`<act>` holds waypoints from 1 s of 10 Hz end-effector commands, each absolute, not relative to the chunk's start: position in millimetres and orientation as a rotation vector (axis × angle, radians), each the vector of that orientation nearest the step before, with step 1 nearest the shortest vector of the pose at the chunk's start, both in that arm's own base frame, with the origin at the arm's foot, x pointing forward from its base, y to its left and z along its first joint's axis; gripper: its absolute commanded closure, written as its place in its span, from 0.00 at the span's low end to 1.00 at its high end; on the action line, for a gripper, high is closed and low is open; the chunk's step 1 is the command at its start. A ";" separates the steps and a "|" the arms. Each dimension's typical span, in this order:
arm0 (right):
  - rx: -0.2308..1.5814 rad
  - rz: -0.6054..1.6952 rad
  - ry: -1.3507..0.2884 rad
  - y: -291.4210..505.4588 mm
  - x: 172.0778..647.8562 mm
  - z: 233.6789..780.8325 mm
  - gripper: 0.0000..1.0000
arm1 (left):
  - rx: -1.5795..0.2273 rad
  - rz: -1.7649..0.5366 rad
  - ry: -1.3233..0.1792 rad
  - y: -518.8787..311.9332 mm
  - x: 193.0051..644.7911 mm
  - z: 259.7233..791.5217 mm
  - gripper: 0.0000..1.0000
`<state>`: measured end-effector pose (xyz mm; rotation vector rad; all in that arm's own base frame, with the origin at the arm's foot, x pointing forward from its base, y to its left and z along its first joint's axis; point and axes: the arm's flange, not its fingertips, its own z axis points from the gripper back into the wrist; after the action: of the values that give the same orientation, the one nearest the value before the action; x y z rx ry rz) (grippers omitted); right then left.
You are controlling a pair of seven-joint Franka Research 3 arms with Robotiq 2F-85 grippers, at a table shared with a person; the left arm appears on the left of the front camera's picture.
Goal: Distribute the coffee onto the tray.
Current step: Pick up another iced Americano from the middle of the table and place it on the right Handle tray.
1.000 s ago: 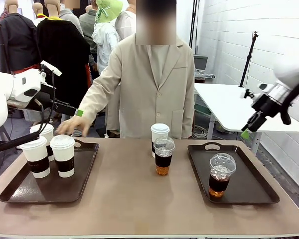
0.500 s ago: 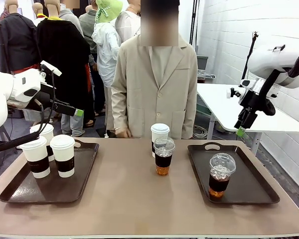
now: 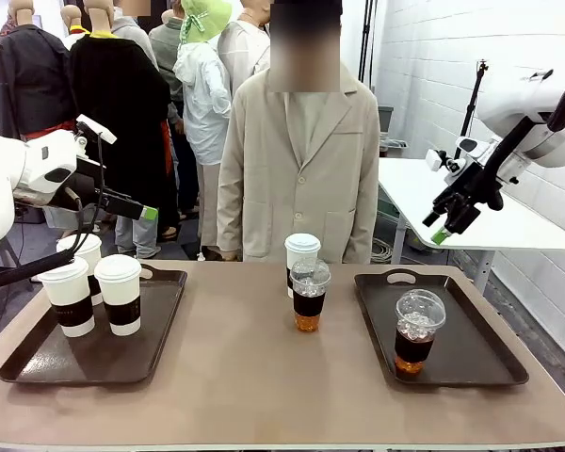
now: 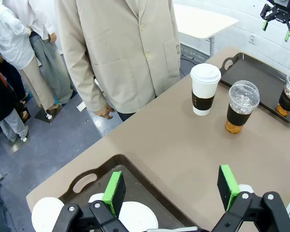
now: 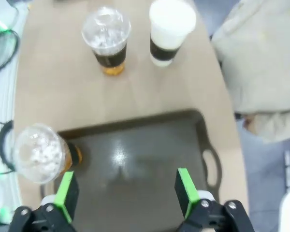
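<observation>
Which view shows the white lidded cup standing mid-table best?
The left wrist view: the white lidded cup stands whole and sharp, lid and dark sleeve plain. In the front view the iced coffee cup in front covers its lower part. The right wrist view looks down on it, blurred.

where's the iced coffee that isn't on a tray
Front view: the clear dome-lidded cup of dark iced coffee stands mid-table, in front of the white lidded paper cup, left of the dark right-hand tray.
</observation>
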<state>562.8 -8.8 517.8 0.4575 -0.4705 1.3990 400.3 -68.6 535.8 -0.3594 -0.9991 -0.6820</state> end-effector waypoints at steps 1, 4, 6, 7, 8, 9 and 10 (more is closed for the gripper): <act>0.531 1.438 -0.547 -9.7 570.0 497.9 0.00 | -0.360 -0.673 -0.995 -69.0 400.7 534.4 0.00; 0.645 1.450 -0.688 -5.8 578.2 478.3 0.00 | -0.360 -0.673 -0.995 -69.0 400.7 534.4 0.00; 0.722 1.446 -0.761 -10.0 576.5 463.7 0.00 | -0.360 -0.673 -0.995 -69.0 400.7 534.4 0.00; 0.759 1.442 -0.794 -13.0 572.6 458.9 0.00 | -0.360 -0.673 -0.995 -69.0 400.7 534.4 0.00; 0.664 1.435 -0.712 -5.8 580.7 471.9 0.00 | -0.360 -0.673 -0.995 -69.0 400.7 534.4 0.00; 0.664 1.435 -0.712 -5.8 580.7 471.9 0.00 | -0.360 -0.673 -0.995 -69.0 400.7 534.4 0.00; 0.664 1.435 -0.712 -5.8 580.7 471.9 0.00 | -0.360 -0.673 -0.995 -69.0 400.7 534.4 0.00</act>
<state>579.6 -10.6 470.0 0.6863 -0.7422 1.4397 400.3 -68.6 535.7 -0.3593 -0.9991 -0.6820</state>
